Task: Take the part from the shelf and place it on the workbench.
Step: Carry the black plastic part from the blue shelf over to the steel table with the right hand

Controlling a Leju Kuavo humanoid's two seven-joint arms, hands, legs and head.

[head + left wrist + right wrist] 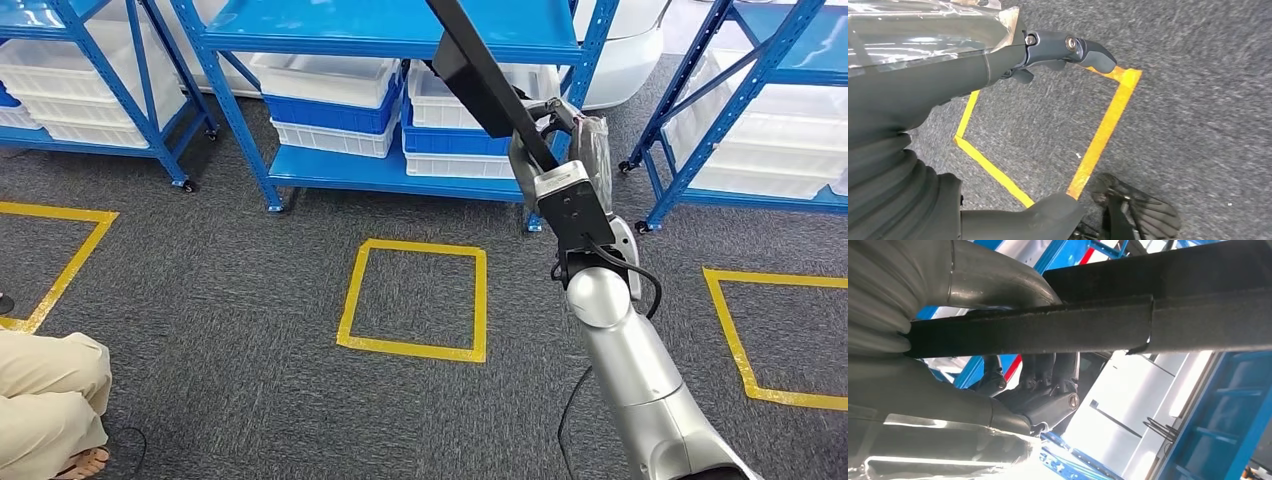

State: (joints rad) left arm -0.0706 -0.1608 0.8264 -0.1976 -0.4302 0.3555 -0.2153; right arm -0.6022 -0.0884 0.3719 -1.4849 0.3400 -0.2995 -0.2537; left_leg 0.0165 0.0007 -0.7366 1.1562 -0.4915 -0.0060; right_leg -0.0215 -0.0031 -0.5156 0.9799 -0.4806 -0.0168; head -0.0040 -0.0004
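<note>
While grey carpet carries yellow tape squares before blue shelves at twelve o'clock, the right hand grips a black part; left hand unclear; no legible writing.

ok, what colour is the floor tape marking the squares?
Yellow tape on grey carpet; clearest in the head view.

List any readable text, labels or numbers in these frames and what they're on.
None readable.
The bins on the blue shelf are unlabelled on the sides shown.
The long black part in the right robot hand bears no visible marking.
The yellow floor tape is plain.
</note>
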